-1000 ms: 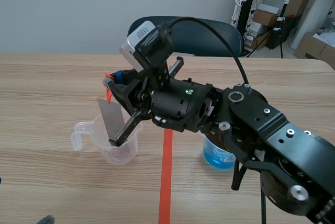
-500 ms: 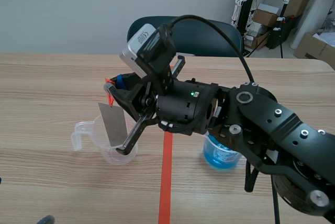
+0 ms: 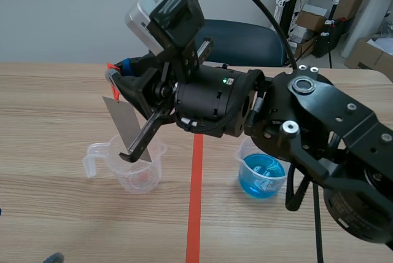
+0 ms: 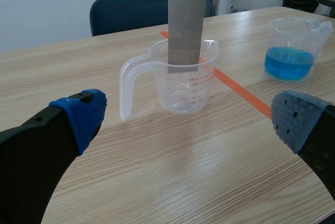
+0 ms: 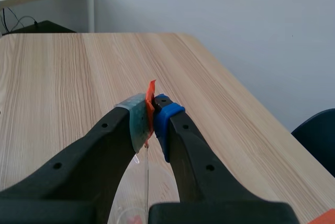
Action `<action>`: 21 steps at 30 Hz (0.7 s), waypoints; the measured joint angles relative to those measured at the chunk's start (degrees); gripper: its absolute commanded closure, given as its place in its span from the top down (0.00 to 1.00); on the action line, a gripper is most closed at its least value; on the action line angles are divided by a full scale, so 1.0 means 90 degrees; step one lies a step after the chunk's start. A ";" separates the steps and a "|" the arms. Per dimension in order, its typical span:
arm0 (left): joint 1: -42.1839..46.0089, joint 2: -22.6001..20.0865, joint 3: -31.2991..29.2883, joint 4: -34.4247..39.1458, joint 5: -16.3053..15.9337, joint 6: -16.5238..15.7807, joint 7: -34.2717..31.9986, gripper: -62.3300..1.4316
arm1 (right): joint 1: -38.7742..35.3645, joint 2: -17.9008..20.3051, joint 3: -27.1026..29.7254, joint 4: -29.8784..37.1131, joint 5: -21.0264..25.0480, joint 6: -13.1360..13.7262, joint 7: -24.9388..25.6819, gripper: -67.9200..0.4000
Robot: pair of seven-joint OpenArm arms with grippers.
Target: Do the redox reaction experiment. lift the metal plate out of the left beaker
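Clamped on the top of the thin grey metal plate (image 3: 126,125), the right gripper (image 5: 151,111) holds it slightly tilted, lower end just inside the clear plastic beaker (image 3: 140,177).

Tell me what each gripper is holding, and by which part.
Right gripper: shut on the metal plate, pinching its top end. Left gripper: open, holding nothing.

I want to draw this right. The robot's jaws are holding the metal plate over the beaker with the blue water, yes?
Not quite. The jaws do hold the metal plate, but it hangs over the clear beaker, not the blue one. The beaker with blue liquid stands apart, off to the side. The left wrist view shows it.
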 measured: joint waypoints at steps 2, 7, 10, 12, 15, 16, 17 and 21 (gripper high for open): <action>0.0000 0.0000 0.0000 0.0000 0.0000 0.0000 0.0000 1.00 | 0.0000 0.0000 0.0000 0.0039 0.0192 0.0000 -0.0027 0.01; 0.0000 0.0000 0.0000 0.0000 0.0000 0.0000 0.0000 1.00 | 0.0053 0.0002 0.0000 0.0158 0.0452 0.0002 -0.0449 0.01; 0.0000 0.0000 0.0000 0.0000 0.0002 0.0000 0.0000 1.00 | 0.0219 0.0063 0.0000 0.0250 0.1042 0.0002 -0.0595 0.01; 0.0000 0.0000 0.0000 0.0000 0.0000 0.0000 0.0000 1.00 | 0.0376 0.0194 0.0000 0.0357 0.1406 -0.0002 -0.0624 0.01; 0.0000 0.0000 0.0000 0.0000 0.0000 0.0000 0.0000 1.00 | 0.0605 0.0415 0.0000 0.0493 0.1851 -0.0002 -0.0797 0.01; 0.0000 0.0000 0.0000 0.0000 0.0000 0.0000 0.0000 1.00 | 0.0675 0.0466 0.0000 0.0527 0.2006 -0.0002 -0.0894 0.01; 0.0000 0.0000 0.0000 0.0000 0.0000 0.0000 0.0000 1.00 | 0.0746 0.0505 0.0000 0.0551 0.2142 -0.0002 -0.0942 0.01; 0.0000 0.0000 0.0000 0.0000 0.0000 0.0000 0.0000 1.00 | 0.0993 0.0624 0.0000 0.0678 0.2708 0.0000 -0.1246 0.01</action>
